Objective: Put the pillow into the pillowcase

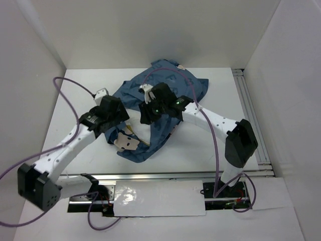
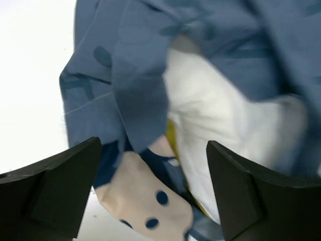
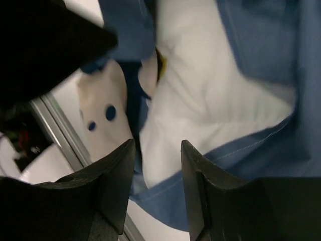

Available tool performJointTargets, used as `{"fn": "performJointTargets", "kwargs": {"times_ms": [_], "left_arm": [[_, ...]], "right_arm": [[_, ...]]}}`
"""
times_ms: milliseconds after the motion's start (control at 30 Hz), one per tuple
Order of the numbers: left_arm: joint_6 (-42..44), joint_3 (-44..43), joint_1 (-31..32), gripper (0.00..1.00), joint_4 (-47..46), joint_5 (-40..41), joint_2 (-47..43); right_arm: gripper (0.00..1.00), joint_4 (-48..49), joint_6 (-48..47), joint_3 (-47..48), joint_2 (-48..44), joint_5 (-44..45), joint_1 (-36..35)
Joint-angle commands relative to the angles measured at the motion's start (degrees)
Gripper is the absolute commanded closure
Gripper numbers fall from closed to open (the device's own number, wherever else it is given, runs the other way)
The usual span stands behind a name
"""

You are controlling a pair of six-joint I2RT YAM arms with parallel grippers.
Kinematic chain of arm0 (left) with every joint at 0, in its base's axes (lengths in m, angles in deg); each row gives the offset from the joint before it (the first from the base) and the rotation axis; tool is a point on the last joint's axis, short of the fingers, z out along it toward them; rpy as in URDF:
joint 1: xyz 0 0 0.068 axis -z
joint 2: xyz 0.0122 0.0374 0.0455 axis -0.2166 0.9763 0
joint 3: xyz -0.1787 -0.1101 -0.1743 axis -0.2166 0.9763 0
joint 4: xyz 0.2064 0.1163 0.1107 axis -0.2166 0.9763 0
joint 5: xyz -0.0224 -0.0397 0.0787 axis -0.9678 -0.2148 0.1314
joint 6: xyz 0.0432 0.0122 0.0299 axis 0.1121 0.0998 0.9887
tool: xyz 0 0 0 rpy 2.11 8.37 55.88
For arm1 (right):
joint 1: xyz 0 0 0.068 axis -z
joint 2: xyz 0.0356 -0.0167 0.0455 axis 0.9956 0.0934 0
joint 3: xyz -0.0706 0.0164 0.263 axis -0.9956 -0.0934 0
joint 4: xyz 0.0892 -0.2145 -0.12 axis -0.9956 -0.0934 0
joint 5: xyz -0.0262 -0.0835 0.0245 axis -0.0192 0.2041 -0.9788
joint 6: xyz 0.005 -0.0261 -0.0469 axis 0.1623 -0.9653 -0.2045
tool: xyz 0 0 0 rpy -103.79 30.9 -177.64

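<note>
The dark blue pillowcase (image 1: 165,88) is lying crumpled across the middle of the table and is covering most of the white pillow (image 2: 215,110). Judging by this, the task is looking well along: the pillow is sitting largely inside the case, with a white corner and a strip of yellow piping (image 2: 171,134) showing at the open mouth nearest the robot. What is remaining, by my reading, is drawing the hem over that exposed corner. A pale printed patch with dark dots (image 2: 140,206) is folding out beside the opening.

The left gripper (image 2: 153,150) is hovering over the mouth with its jaws spread wide, holding nothing. The right gripper (image 3: 158,145) is hanging just above the exposed pillow with its jaws only narrowly parted, also gripping nothing (pillow and hem are showing through the gap, not pinched in it).

Plain white walls (image 1: 150,30) are enclosing three sides. The white table (image 1: 225,90) is carrying aluminium rails (image 1: 175,174) along its near and right edges, and thin purple cables (image 1: 216,160) are looping from both arms.
</note>
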Motion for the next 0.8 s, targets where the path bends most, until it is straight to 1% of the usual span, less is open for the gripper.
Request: {"fn": "performJointTargets", "kwargs": {"times_ms": [0, 67, 133, 167, 233, 267, 300, 333, 367, 400, 467, 600, 667, 733, 767], "left_arm": [[0.54, -4.33, -2.81, 0.04, -0.01, 2.72, 8.09], [1.68, -7.05, -5.00, 0.10, -0.53, 2.72, 11.90], [2.20, -8.55, -6.33, 0.18, -0.54, 2.72, 15.41], [2.99, -9.34, -7.81, 0.24, -0.54, 2.72, 18.82], [3.52, -10.76, -9.05, 0.36, 0.69, 2.01, 21.31], [3.53, -11.37, -9.84, 0.48, 0.70, 1.41, 22.88], [4.14, -11.37, -9.85, 0.56, 0.70, 0.88, 22.90], [4.14, -11.37, -10.63, 0.67, 0.70, 0.35, 23.42], [4.75, -11.37, -10.64, 0.82, 0.70, 0.34, 23.43], [4.76, -11.89, -11.25, 1.00, 0.70, -1.05, 22.47], [6.51, -11.20, -11.78, 1.00, -1.92, -1.67, 20.63], [9.41, -9.27, -13.01, 1.00, -5.27, -3.87, 13.86], [10.99, -9.26, -13.63, 1.00, -5.81, -3.87, 10.09], [12.56, -9.26, -15.20, 1.00, -6.51, -4.83, 8.49], [13.19, -9.78, -15.73, 1.00, -6.51, -5.62, 7.96]], "right_arm": [[0.51, 0.12, -4.45, -5.43, -3.88, -0.06, -3.22], [0.53, 0.12, -6.20, -6.85, -3.88, 1.16, -5.07], [0.54, 0.12, -7.08, -8.25, -3.88, 3.01, -7.71], [0.54, -0.49, -8.14, -8.26, -3.36, 4.84, -8.33], [0.54, -1.37, -8.93, -9.75, -2.56, 6.35, -10.17], [0.55, -1.37, -9.46, -10.28, -1.87, 6.36, -10.88], [0.55, -1.98, -10.16, -10.28, -1.86, 7.05, -11.49], [0.55, -1.99, -10.69, -11.06, -1.25, 7.67, -13.24], [0.55, -1.99, -11.39, -11.86, -1.24, 7.67, -14.04], [0.54, -1.29, -11.92, -12.39, -1.24, 8.98, -14.74], [0.53, 0.29, -11.93, -12.39, -0.72, 11.09, -15.28], [0.53, 2.22, -10.00, -11.51, 2.53, 19.51, -15.80], [0.52, 5.20, -9.99, -12.03, 3.24, 20.85, -15.80], [0.52, 7.41, -10.60, -12.57, 4.90, 22.17, -15.80], [0.60, 7.42, -10.61, -12.04, 5.60, 21.31, -15.80]]}}
